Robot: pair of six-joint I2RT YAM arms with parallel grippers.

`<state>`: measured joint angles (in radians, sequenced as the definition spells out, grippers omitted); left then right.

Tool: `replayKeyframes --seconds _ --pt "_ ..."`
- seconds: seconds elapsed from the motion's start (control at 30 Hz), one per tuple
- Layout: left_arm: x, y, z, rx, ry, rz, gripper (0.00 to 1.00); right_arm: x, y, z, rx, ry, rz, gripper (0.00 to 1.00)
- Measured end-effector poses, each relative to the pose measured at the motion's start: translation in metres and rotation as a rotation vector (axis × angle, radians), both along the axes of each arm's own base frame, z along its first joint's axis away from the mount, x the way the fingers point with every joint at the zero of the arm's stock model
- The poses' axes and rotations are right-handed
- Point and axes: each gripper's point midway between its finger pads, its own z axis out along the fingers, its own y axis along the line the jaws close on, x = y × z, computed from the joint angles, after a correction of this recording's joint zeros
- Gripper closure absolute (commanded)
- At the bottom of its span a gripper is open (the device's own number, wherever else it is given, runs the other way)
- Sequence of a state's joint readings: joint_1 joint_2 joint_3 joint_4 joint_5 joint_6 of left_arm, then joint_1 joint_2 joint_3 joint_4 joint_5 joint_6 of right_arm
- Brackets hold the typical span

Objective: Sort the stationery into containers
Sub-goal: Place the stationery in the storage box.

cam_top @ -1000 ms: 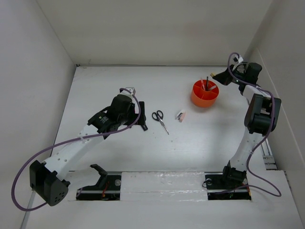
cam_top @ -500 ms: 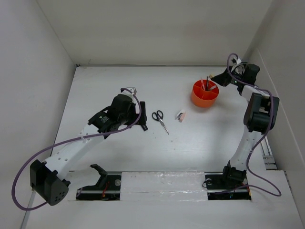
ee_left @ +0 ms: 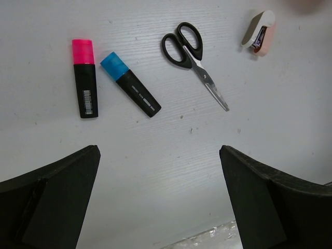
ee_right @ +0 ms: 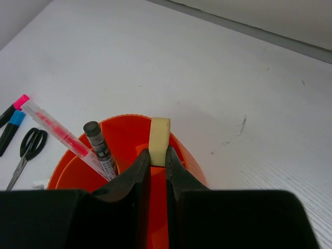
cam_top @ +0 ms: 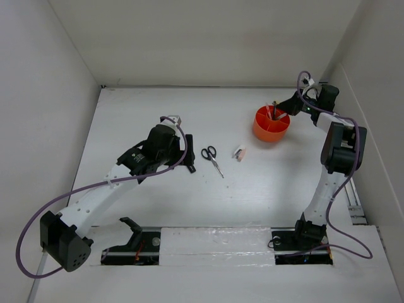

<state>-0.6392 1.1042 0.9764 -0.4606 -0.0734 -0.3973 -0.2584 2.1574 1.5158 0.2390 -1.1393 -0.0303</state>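
My right gripper [ee_right: 157, 155] is shut on a yellowish eraser [ee_right: 159, 136] and holds it just over the far rim of the round orange organiser [ee_right: 189, 166], which also shows in the top view [cam_top: 271, 129]. A pink pen [ee_right: 57, 135] and a dark pen [ee_right: 101, 148] stand in the organiser. My left gripper [ee_left: 158, 155] is open and empty above the table, near a pink-capped highlighter [ee_left: 84, 78], a blue-capped highlighter [ee_left: 129, 91] and black-handled scissors [ee_left: 192, 54]. A small whitish and pink item [ee_left: 259, 32] lies beyond the scissors.
In the top view the scissors [cam_top: 213, 158] and the small whitish item [cam_top: 239, 152] lie mid-table between the arms. The left arm hides the highlighters there. White walls close in the table at the back and on both sides.
My right gripper has moved a little left, towards the organiser, with the eraser in it. The left arm has not moved.
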Motion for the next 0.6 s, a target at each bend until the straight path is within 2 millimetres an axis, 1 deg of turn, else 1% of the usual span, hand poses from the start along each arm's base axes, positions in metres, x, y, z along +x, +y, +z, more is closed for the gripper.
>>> replayKeyframes --seconds 0.2,0.6 --pt "-0.0003 -0.0006 0.0001 0.0 0.0 -0.006 0.0 -0.0037 0.0057 0.0005 0.01 0.005 0.027 1.0" --pt "-0.0015 -0.0017 -0.0007 -0.002 0.003 -0.016 0.0 -0.0084 0.0083 -0.0011 0.01 0.003 0.055 1.0"
